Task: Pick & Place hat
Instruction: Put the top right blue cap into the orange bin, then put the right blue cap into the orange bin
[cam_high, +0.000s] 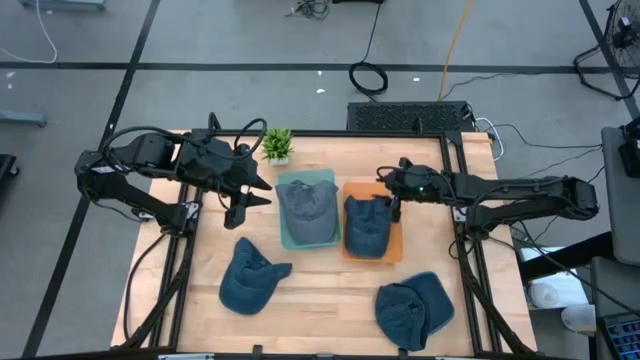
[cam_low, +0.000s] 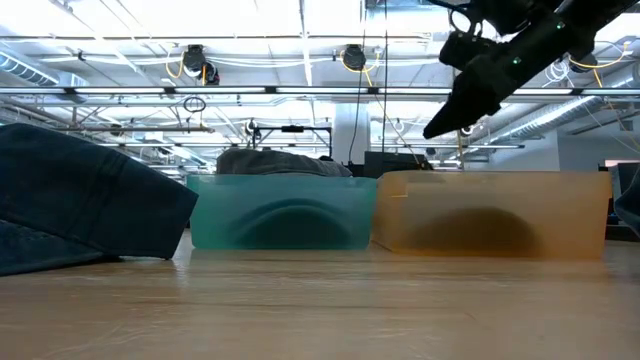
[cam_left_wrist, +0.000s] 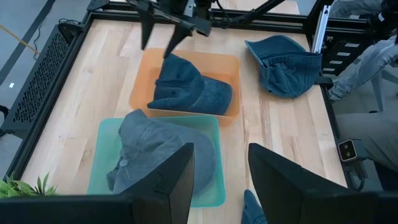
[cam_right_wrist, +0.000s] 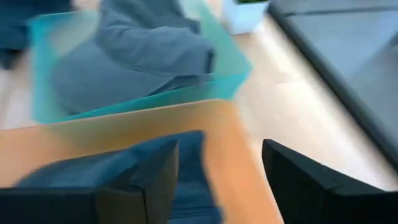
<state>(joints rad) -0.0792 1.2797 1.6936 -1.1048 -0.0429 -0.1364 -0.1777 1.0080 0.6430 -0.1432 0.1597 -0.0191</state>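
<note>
A grey-blue hat (cam_high: 306, 203) lies in a teal tray (cam_high: 287, 240). A dark blue hat (cam_high: 367, 227) fills the orange tray (cam_high: 396, 250) next to it. Two more blue hats rest on the table, one near left (cam_high: 250, 276) and one near right (cam_high: 413, 309). My left gripper (cam_high: 252, 196) hovers open just left of the teal tray; its wrist view looks down on the grey-blue hat (cam_left_wrist: 158, 152). My right gripper (cam_high: 390, 203) is open above the far end of the orange tray (cam_right_wrist: 230, 134) and shows raised above it in the low view (cam_low: 478, 80).
A small potted plant (cam_high: 278, 146) stands at the far edge behind the teal tray. Black frame rails (cam_high: 455, 190) border the table. The near-left hat (cam_low: 85, 205) fills the left of the low view. A person's leg (cam_left_wrist: 367, 59) shows beside the table.
</note>
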